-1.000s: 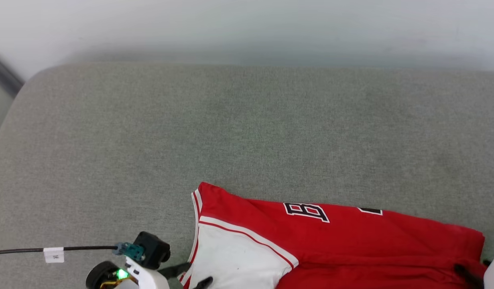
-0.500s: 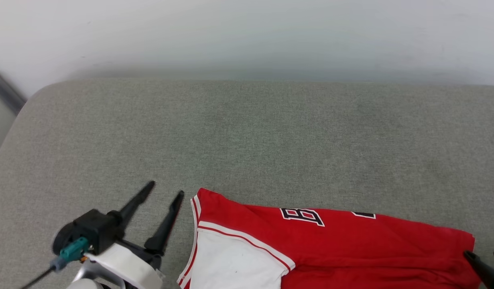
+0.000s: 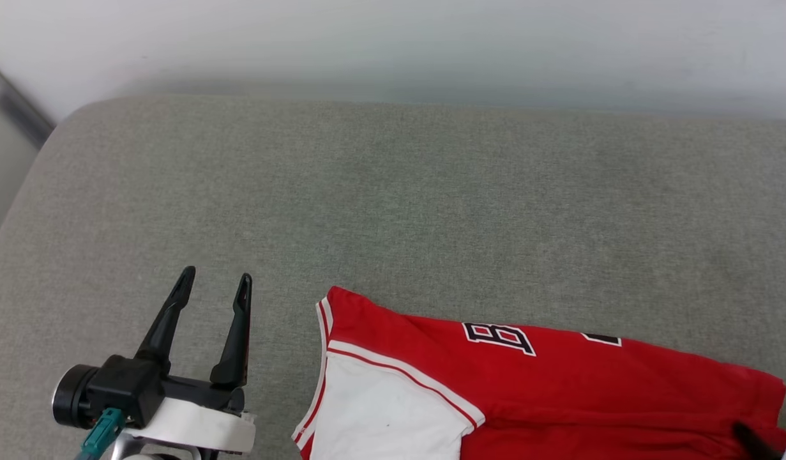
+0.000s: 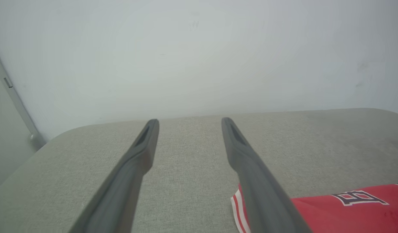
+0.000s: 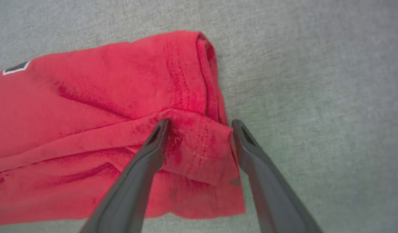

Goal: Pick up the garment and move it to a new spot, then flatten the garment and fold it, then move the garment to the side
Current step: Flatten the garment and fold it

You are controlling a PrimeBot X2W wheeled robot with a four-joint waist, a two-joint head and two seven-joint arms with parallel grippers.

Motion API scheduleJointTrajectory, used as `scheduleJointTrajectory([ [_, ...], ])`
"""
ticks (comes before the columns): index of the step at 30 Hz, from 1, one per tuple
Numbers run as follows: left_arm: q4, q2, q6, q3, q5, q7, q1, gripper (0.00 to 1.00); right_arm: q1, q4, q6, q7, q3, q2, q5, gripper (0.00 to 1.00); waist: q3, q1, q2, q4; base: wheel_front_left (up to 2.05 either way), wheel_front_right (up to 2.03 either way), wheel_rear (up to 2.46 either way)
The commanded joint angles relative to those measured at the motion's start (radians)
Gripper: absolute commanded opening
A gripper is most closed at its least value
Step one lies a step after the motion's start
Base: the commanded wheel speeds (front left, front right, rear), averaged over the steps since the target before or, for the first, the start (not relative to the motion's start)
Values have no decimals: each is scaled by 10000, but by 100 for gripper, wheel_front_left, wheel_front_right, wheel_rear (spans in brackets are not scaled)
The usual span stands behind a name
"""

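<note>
The garment [image 3: 559, 390], bright red with a white sleeve and black-and-white lettering, lies folded on the grey cushion at the bottom centre and right of the head view. My left gripper [image 3: 216, 276] stands open and empty to the left of it, well apart from its striped edge. In the left wrist view the left gripper [image 4: 189, 120] points at the wall, with the garment [image 4: 347, 207] at the lower right. My right gripper [image 5: 200, 124] is open, its fingers straddling the folded red hem corner of the garment [image 5: 89, 106]. One right finger [image 3: 749, 439] shows at the garment's right end.
The grey fabric cushion [image 3: 393, 204] stretches wide beyond the garment, with a rounded far-left corner. A white wall [image 3: 393, 45] runs along its far edge. A metal strip [image 3: 16, 102] slants down at the far left.
My left gripper has lifted off the white sleeve, swung up and moved left, away from the garment. The head view has shifted a little. The right gripper stays at the garment's right corner.
</note>
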Motion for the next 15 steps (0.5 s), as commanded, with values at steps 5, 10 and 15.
scheduleJointTrajectory([
  [5,-63,-952,-767,899,926,-34,329,100,-349,1010,-4,-259,76,311,-178,100,219,0,0,142,0,0,0],
  [10,34,-1377,-1306,1291,1403,-33,382,100,-460,1451,-2,-293,184,606,-69,100,275,0,0,184,0,0,0],
  [15,160,-1766,-1690,1641,1812,-34,341,100,-179,1794,36,-34,987,725,125,60,289,0,0,187,0,0,0],
])
